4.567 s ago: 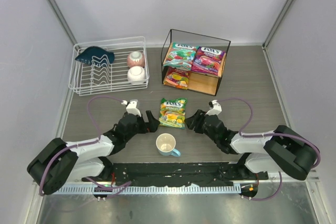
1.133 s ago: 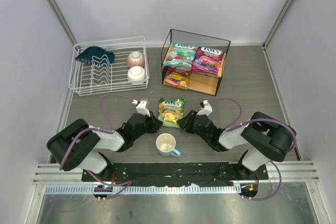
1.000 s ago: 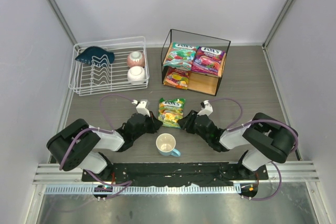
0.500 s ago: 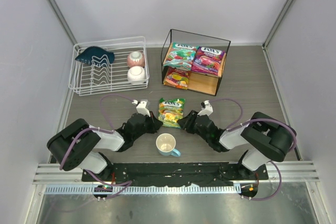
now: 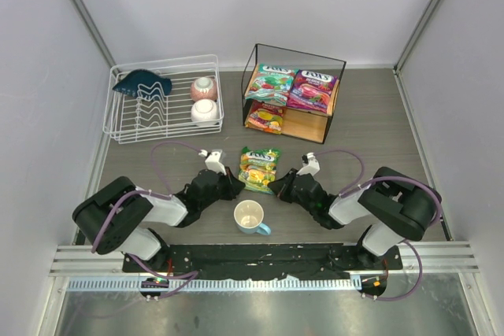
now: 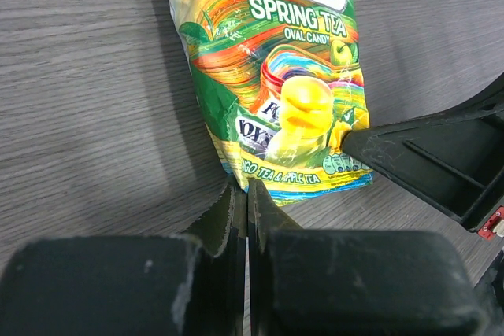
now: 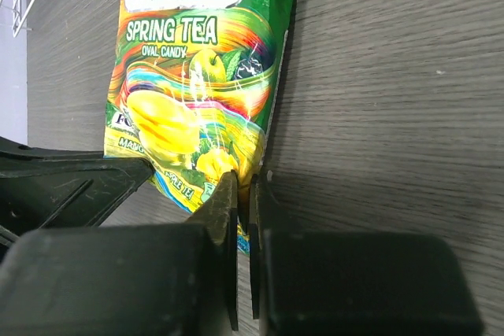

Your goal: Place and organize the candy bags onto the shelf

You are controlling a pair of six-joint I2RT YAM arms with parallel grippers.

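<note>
From above, the yellow-green candy bag (image 5: 259, 169) is lying flat on the desk (image 5: 370, 131), with the shelf (image 5: 295, 92) at its 1 o'clock already carrying three bags. The left gripper (image 5: 233, 186) is sitting at the bag's 7 o'clock and the right gripper (image 5: 277, 185) at its 5 o'clock. The mug (image 5: 250, 217) is standing close at 6 o'clock. The lift probably needs to go straight up, keeping the bag level and away from the mug.

In the left wrist view, the jaws are pressing fully together, tips touching the bag's near edge; whether they are pinching the seam is unclear.

In the right wrist view, the jaws are closing tight and appear to be pinching the bag's near corner seam.
</note>
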